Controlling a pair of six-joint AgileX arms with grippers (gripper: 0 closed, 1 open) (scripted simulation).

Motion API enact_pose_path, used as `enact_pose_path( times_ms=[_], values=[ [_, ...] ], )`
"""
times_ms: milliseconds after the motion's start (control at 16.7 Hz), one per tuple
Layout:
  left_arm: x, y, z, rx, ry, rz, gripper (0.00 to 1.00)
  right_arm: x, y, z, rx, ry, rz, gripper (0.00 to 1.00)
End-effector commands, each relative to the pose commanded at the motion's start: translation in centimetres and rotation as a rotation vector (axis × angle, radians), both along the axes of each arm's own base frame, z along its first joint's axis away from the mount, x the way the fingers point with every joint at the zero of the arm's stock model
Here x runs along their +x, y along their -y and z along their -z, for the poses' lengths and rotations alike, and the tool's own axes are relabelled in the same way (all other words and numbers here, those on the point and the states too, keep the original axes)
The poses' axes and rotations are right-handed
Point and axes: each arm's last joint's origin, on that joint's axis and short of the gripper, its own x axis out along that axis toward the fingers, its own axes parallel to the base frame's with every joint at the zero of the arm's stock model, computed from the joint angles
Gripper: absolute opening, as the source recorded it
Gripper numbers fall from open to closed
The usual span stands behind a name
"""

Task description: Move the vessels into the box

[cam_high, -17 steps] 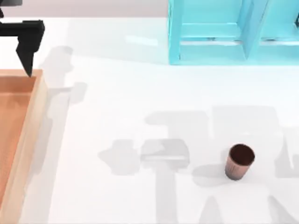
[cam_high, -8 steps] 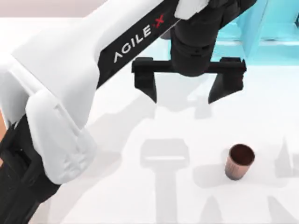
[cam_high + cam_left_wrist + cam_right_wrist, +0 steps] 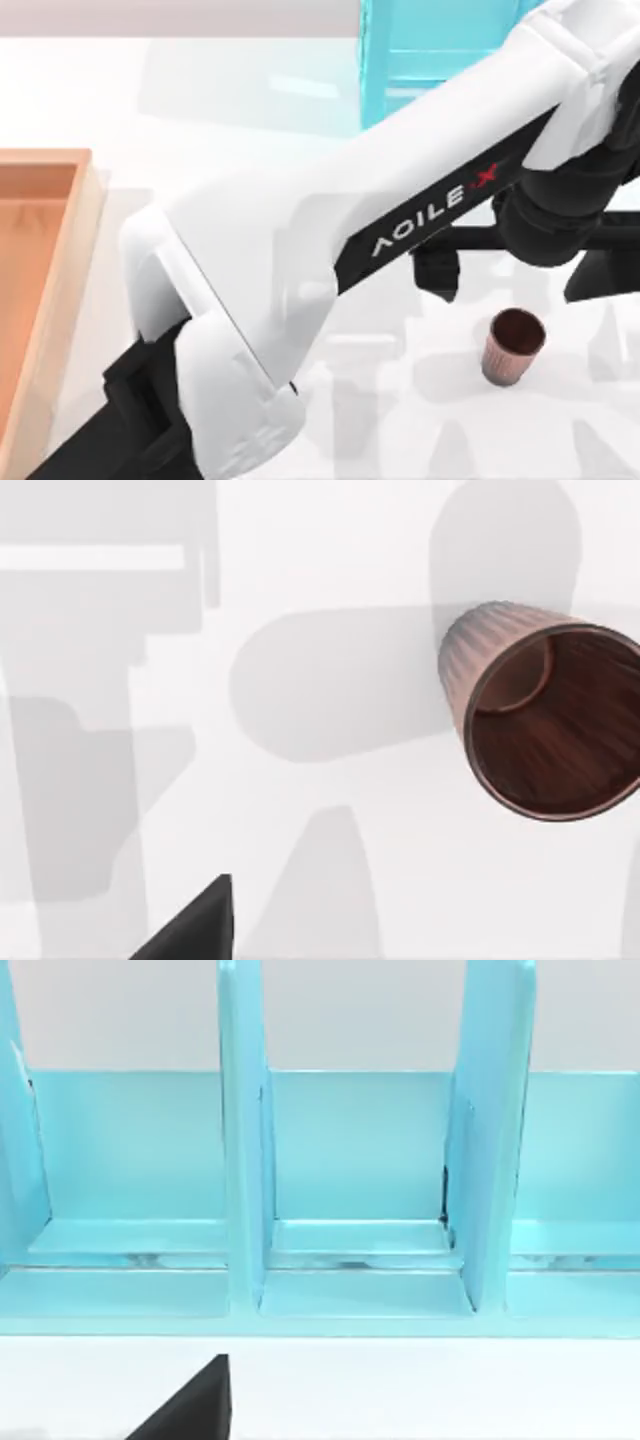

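The left tool [image 3: 520, 265] hangs spread wide at the right of the top view, its two dark fingers standing either side of a gap just above and apart from the cup [image 3: 514, 346], which stands upright on the white table [image 3: 250, 130] in the lower right of the frame. In the left wrist view the same cup [image 3: 545, 715] sits at the right edge, mouth open toward the camera, untouched. I judge the step in hand to be the approach to this cup; the next move calls for lowering the open fingers around its ribbed sides and closing before any carry. The box [image 3: 78, 240] lies at the far left edge, well apart, so a long traverse follows. The right wrist view faces the cyan shelf frame [image 3: 350, 1190], in the upper right of the top view [image 3: 420, 60]; whether the right tool is open I cannot tell.
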Motion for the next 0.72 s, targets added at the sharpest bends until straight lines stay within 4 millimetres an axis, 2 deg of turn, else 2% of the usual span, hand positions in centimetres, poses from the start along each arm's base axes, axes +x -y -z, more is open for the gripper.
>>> enact_pose_path(
  times_ms=[360, 480, 720],
  values=[
    [0.4, 0.2, 0.9, -0.007, 0.004, 0.000, 1.00, 0.0, 0.0, 0.0, 0.000, 0.000, 0.000, 1.00],
    [0.8, 0.5, 2.3, -0.007, 0.004, 0.000, 1.00, 0.0, 0.0, 0.0, 0.000, 0.000, 0.000, 1.00],
    [1.1, 0.4, 6.6, 0.007, -0.005, 0.000, 1.00, 0.0, 0.0, 0.0, 0.000, 0.000, 0.000, 1.00]
  ],
)
